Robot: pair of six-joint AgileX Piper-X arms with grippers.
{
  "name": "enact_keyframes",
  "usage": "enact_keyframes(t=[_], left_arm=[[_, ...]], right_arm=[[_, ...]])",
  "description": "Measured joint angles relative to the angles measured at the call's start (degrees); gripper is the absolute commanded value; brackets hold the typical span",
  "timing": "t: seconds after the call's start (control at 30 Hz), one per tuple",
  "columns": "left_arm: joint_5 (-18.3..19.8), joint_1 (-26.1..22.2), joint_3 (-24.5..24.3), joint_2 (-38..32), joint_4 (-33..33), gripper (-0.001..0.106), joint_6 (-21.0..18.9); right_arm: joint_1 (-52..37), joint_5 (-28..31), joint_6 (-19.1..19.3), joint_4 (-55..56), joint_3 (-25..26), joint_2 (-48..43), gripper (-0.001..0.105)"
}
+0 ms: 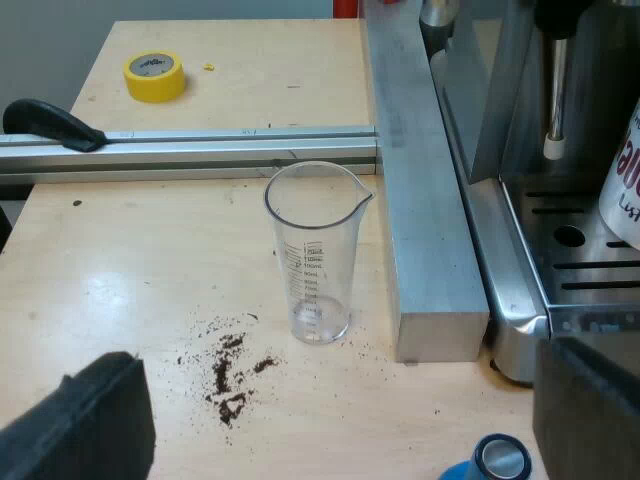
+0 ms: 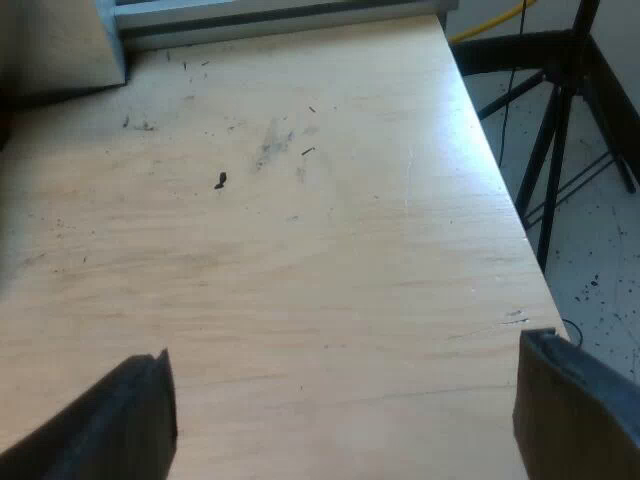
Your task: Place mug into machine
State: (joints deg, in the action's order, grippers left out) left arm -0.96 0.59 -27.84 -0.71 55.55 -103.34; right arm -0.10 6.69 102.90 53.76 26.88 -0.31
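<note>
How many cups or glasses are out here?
2. A clear measuring glass stands on the pale wooden table beside a grey metal bar; a white mug with red lettering stands on the espresso machine's slotted drip tray. Others may be hidden.

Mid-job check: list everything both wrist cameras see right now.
espresso machine: one, steel, beside a metal bar
mug: one, white, red lettering, on the machine's drip tray
measuring glass: one, clear, upright on the table
tamper: one, blue, near the machine's base
tape roll: one, yellow, on the table
coffee grounds: one scatter, dark, by the glass
left tool: one, black, open, above the grounds
right tool: one, black, open, over the table
</note>
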Motion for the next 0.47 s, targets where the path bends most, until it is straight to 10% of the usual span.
enact_keyframes(t=[0.47], left_arm=[[0.0,0.0,0.3,0.0,-0.4,0.078,0.0]], right_arm=[[0.0,0.0,0.1,0.0,0.0,0.0,0.071]])
